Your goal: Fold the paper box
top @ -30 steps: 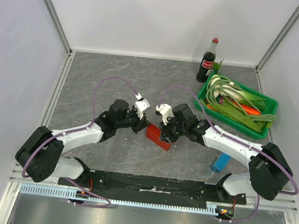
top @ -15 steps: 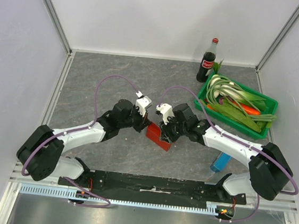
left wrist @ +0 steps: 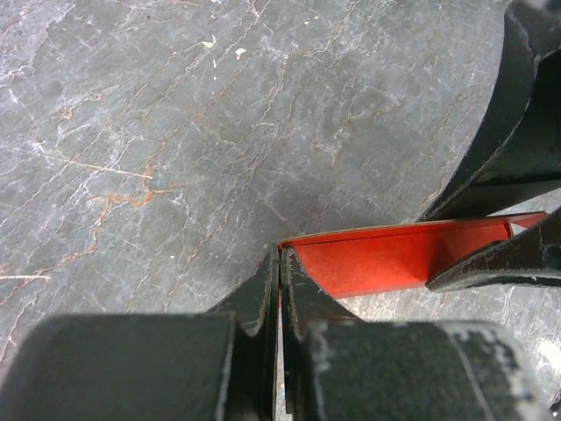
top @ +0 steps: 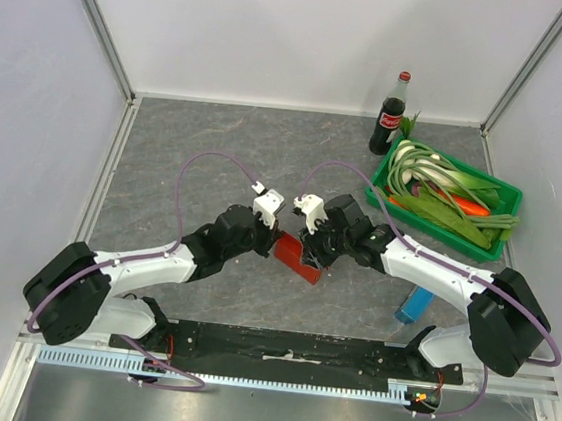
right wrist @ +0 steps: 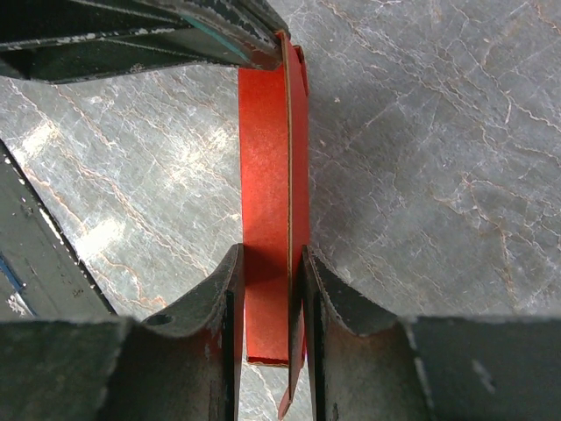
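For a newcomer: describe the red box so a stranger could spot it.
On the grey table, look front and middle, where the two arms meet. The paper box is held there, left fingers at one end, right fingers at the other. It alone is thin red cardboard; the blue box lies apart.

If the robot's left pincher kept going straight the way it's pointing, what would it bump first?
The bright red thin cardboard paper box. The left gripper is shut, and its tips seem to pinch the box's edge right now. Just beyond, the right gripper clamps the same box.
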